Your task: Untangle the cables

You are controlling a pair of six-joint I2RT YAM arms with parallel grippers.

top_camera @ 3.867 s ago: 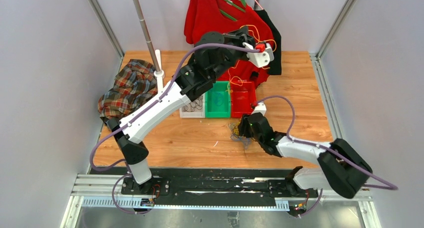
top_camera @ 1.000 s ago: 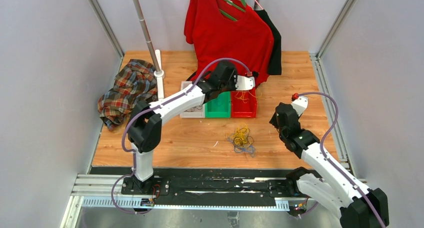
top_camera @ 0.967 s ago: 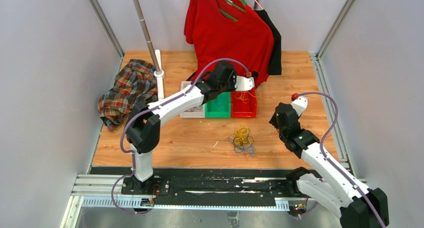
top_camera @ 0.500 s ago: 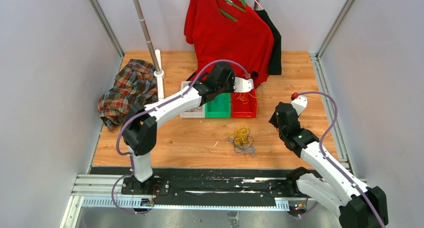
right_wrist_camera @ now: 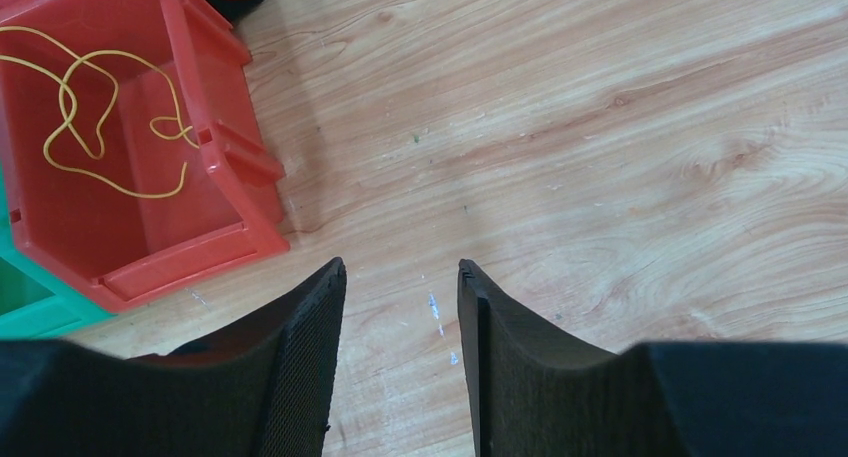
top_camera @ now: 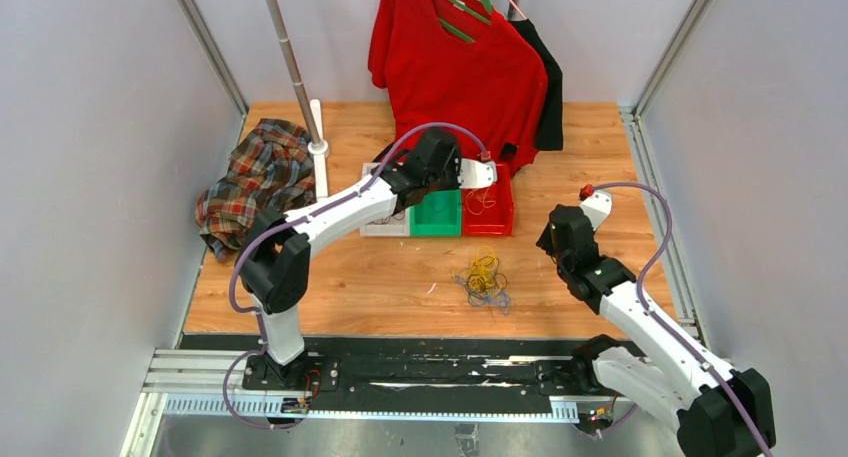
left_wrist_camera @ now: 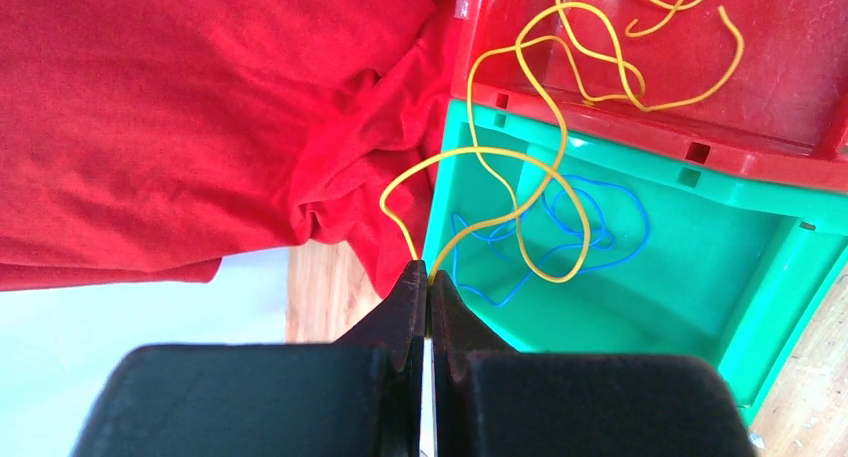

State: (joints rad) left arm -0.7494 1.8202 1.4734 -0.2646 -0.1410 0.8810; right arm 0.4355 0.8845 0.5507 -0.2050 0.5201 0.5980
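Left gripper (left_wrist_camera: 428,272) is pinched fully closed on a yellow cable (left_wrist_camera: 560,147), clamped at the fingertips with two strands coming out of the pinch. It hangs over the far end of the green bin (left_wrist_camera: 770,277), next to the red shirt (left_wrist_camera: 200,107)

The held cable loops over the inside of the green bin, crosses the shared rim and runs on into the red bin (left_wrist_camera: 640,127). More yellow curls lie on the red bin's floor; can't tell whether they're the same cable or a second one

A blue cable (left_wrist_camera: 610,217) lies loose in the green bin, under the yellow loop

Right gripper (right_wrist_camera: 400,272): fingers parted to a moderate gap, nothing between them, only bare table (right_wrist_camera: 620,147) under them. It sits to the right of the red bin, apart from it

The remaining tangle of cables (top_camera: 484,277), mostly yellow with some darker strands, lies on the table in front of the bins, between the two arms, with neither gripper touching it

A plaid shirt (top_camera: 250,177) is heaped at the table's left edge
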